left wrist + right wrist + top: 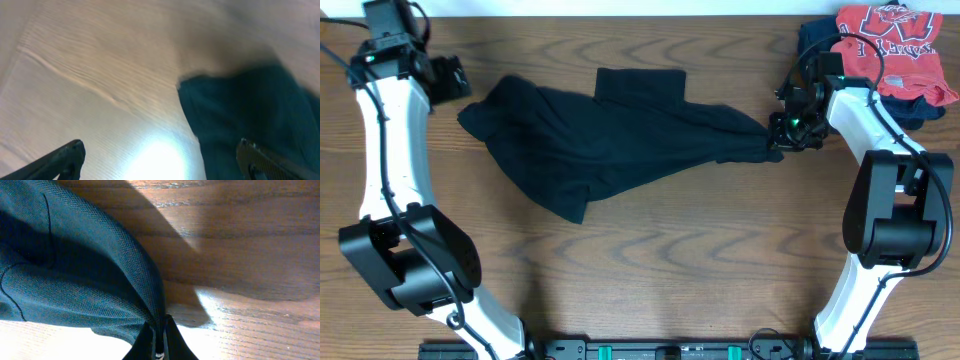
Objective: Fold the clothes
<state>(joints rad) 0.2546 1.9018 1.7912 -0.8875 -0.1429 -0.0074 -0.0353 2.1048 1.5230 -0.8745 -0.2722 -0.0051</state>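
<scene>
A: Where is the dark T-shirt?
B: Mid-table (650, 280), slightly to the far side. It lies crumpled, not folded. The wide part is on the left, a squarish flap sticks out on the far edge, and the fabric tapers to a point on the right.

A: Right gripper (159, 330)?
B: Clamped on that right-hand point. In the wrist view the fabric bunches into a tight pinch between the fingers, with wood showing beyond it. The cloth pulls into a ridge up to the pinch.

A: Left gripper (160, 162)?
B: Wide apart and holding nothing. It sits at the far left, just beside the left edge of the dark T-shirt. The wrist view is blurred: fingers (62, 157) low in frame, bare wood between them, dark cloth on the right side.

A: Anything else on the table?
B: At the far right corner, a red T-shirt (895, 35) with white lettering lies on a dark navy garment (815, 40), just behind the right arm and apart from the dark T-shirt.

A: Logo or tag visible?
B: Can't tell.
</scene>
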